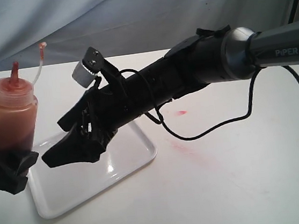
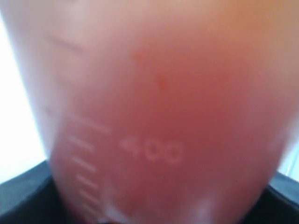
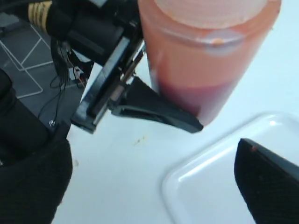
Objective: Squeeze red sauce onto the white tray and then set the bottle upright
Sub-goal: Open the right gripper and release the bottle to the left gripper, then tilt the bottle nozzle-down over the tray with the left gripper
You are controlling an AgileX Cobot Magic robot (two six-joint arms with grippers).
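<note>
**Position.** The bottle [image 1: 10, 109] is upright at the left corner of the white tray [image 1: 128, 163]. Its lower body is clamped in the jaws of the left gripper [image 1: 12, 163]. The right gripper [image 1: 53, 142] reaches across above the tray with its jaws spread wide and nothing between them.

**Hazards.**
- The nozzle [image 1: 14, 69] is uncapped and the cap [image 1: 42, 46] dangles on its tether. Any tip of the bottle would spill sauce.
- If the base is not resting flat when the left jaws let go, the bottle may drop or topple.
- A hard grip on the soft wall could push sauce up through the nozzle.
- The right jaws lie near the bottle, so a careless swing could knock it over.
- The arm's slack cable [image 1: 206, 133] hangs low near a pink stain [image 1: 197, 152] on the worktop [image 1: 245, 193] and may drag through it.

**Not verifiable.**
- The left gripper hides the bottle's base, so I cannot tell whether it rests on the worktop or is held clear of it.
- The red sauce [image 3: 196, 95] shows dark inside the bottle, but no drops can be made out on the bare part of the tray.
- The right arm covers much of the tray's far side.
- The left wrist view is filled by the blurred bottle wall, and only faint graduation marks are legible.
</note>
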